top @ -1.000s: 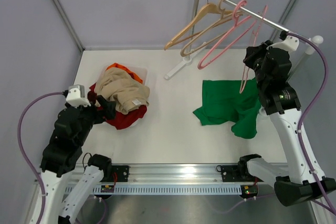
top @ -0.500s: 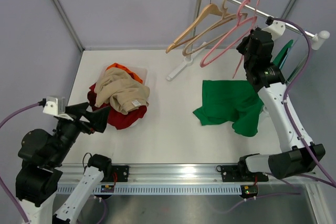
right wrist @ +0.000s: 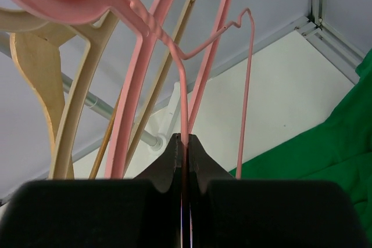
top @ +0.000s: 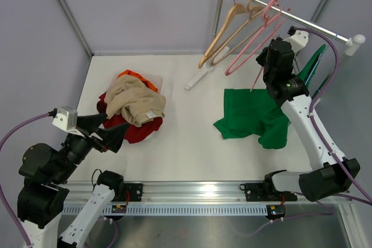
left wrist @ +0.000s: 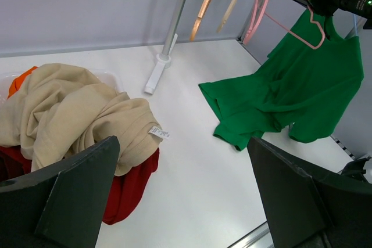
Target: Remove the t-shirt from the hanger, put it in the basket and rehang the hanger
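The green t-shirt (top: 253, 117) lies crumpled on the white table right of centre; its far right part rises behind my right arm (left wrist: 317, 68). My right gripper (top: 265, 67) is up near the clothes rail (top: 302, 24), above the shirt's far edge. It is shut on a thin pink wire hanger (right wrist: 181, 85), whose wire runs up from between the closed fingertips (right wrist: 174, 152). The wire also shows below the gripper in the top view (top: 256, 78). My left gripper (top: 110, 133) is open and empty at the near left (left wrist: 186, 201), far from the shirt.
Wooden hangers (top: 224, 33) and thick pink hangers (top: 251, 43) hang tilted on the rail. The rack's white foot (top: 197, 76) rests on the table. A pile of beige, red and orange clothes (top: 132, 107) fills a white bin (top: 160, 79) at left.
My right gripper moved left toward the rail with the pink wire hanger; the hangers on the rail swung left. My left arm rose at the near left.
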